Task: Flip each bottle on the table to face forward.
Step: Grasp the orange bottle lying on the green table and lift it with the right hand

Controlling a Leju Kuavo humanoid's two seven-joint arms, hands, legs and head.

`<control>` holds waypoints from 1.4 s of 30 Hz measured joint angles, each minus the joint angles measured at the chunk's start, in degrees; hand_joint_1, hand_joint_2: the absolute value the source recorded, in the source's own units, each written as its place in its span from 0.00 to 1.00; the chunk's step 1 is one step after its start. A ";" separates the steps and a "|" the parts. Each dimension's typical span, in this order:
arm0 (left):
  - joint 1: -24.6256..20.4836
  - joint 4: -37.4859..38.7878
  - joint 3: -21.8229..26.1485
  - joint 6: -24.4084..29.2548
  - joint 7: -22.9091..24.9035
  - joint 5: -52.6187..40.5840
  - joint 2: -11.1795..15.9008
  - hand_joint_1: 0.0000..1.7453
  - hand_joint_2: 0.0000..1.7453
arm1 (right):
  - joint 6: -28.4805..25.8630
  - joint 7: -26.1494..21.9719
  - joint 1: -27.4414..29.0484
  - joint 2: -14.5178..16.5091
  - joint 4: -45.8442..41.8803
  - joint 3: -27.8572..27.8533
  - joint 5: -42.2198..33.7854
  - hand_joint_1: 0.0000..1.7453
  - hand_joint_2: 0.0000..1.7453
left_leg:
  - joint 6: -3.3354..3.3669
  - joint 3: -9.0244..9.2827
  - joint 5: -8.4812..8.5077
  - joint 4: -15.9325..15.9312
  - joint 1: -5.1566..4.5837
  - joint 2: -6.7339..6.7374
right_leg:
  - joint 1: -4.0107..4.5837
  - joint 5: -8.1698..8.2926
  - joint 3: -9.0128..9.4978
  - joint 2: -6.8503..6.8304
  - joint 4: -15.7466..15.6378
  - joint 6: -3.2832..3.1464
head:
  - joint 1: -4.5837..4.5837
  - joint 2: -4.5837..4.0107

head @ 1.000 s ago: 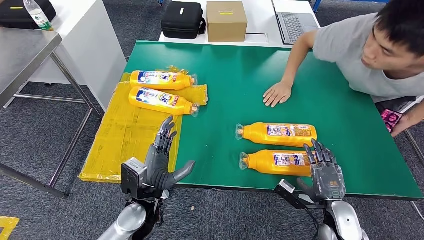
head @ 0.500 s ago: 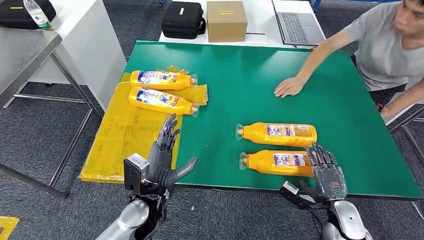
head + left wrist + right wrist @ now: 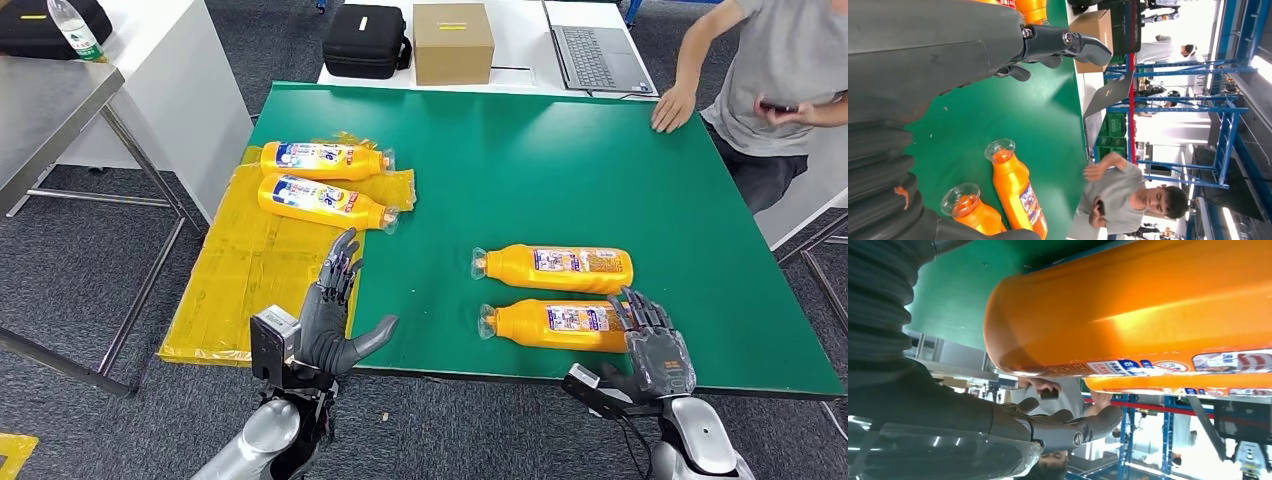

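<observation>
Right hand (image 3: pixel 655 350) hovers with fingers spread and empty at the base of the nearest orange bottle (image 3: pixel 560 325), which lies flat on the green table (image 3: pixel 520 170) beside a second bottle (image 3: pixel 555 267). Left hand (image 3: pixel 325 320) is open too, near the yellow sheet (image 3: pixel 250 280) bearing two more bottles (image 3: pixel 325 180).

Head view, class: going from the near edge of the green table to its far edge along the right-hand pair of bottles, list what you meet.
Right hand → nearer orange bottle → farther orange bottle → bare green table → laptop beyond the far edge.
</observation>
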 joint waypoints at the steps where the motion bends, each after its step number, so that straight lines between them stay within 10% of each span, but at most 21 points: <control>1: -0.05 0.05 -0.01 -0.07 -0.09 0.04 0.00 0.00 1.00 | 0.04 0.03 -0.14 -0.23 0.06 0.30 0.20 0.00 1.00 | 0.00 0.01 0.00 0.00 0.00 0.00 | 0.00 0.00 0.01 0.00 0.00 0.00 | 0.00 0.00; 7: -0.33 0.44 -0.09 -0.06 -0.81 0.20 0.00 0.00 1.00 | 0.11 -0.01 -0.83 -0.93 0.32 1.59 0.52 0.00 1.00 | 0.03 0.03 0.03 0.00 0.00 0.00 | 0.00 0.03 0.03 0.00 0.00 0.03 | 0.00 0.00; 11: -0.61 0.80 -0.20 0.22 -1.04 0.65 -0.04 0.00 1.00 | 1.98 -0.67 -1.42 -0.91 1.16 2.00 -1.08 0.90 1.00 | 0.03 0.05 0.03 0.00 0.00 0.00 | 0.01 0.04 0.03 0.01 0.00 0.03 | 0.01 0.00; 13: -0.83 0.98 -0.23 0.27 -1.10 0.87 -0.13 0.00 1.00 | 2.87 -1.48 -1.86 -0.87 2.20 2.10 -2.39 0.99 1.00 | 0.03 0.06 0.03 0.00 0.00 0.00 | 0.01 0.04 0.04 0.02 0.00 0.03 | 0.00 0.00; 42: -1.66 1.87 -0.28 0.45 -1.64 1.19 -0.37 0.00 1.00 | 6.75 -4.94 -8.51 0.28 13.15 2.00 -7.64 1.00 1.00 | 0.13 0.96 -0.03 0.00 0.00 0.03 | -0.01 0.04 0.64 0.03 -0.11 0.04 | 0.01 0.00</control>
